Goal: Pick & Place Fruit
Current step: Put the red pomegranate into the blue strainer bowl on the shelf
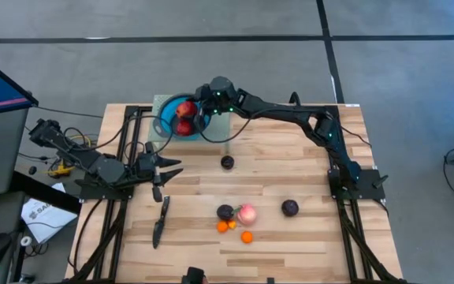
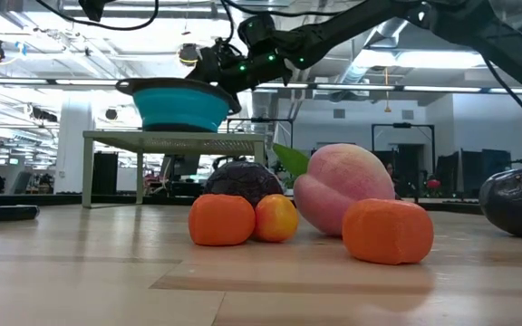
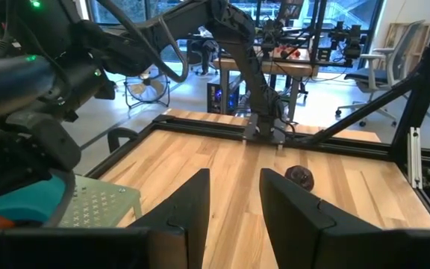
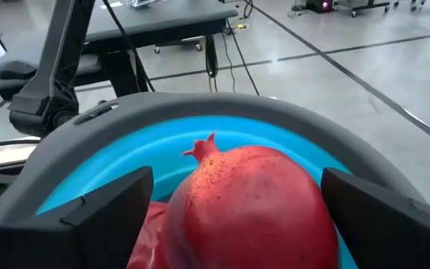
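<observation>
Red fruit (image 4: 256,205) between right gripper's (image 4: 237,202) spread jaws, over bowl (image 4: 200,134).

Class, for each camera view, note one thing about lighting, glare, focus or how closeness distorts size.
High view: even light, soft shadows under the fruit. Low view: bright ceiling lights glare behind the blue bowl; the near oranges loom large. Left wrist view: the left gripper close up looks dark and soft. Right wrist view: the pomegranate fills the frame between the open right gripper's fingers.
</observation>
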Robot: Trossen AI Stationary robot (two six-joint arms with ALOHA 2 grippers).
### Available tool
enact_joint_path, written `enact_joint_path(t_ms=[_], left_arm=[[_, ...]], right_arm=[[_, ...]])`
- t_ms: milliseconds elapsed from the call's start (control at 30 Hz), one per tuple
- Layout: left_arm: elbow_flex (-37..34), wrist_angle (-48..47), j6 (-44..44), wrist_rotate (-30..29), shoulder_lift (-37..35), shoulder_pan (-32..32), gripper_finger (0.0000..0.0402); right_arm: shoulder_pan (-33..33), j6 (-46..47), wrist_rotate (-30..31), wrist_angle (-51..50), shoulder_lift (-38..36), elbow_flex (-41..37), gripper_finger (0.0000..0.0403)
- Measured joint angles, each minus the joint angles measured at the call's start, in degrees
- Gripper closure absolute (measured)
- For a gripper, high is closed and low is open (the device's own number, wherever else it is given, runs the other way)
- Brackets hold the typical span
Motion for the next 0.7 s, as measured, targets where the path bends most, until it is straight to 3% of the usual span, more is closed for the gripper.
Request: enact_joint_path(t_ms=[700], left_arm=[[0.00,0.07,0.00,0.02,0.00,0.00,0.0289]], right_arm=[[-0.13,-0.92,0.12,-6.08,0.00,2.84,0.0004]])
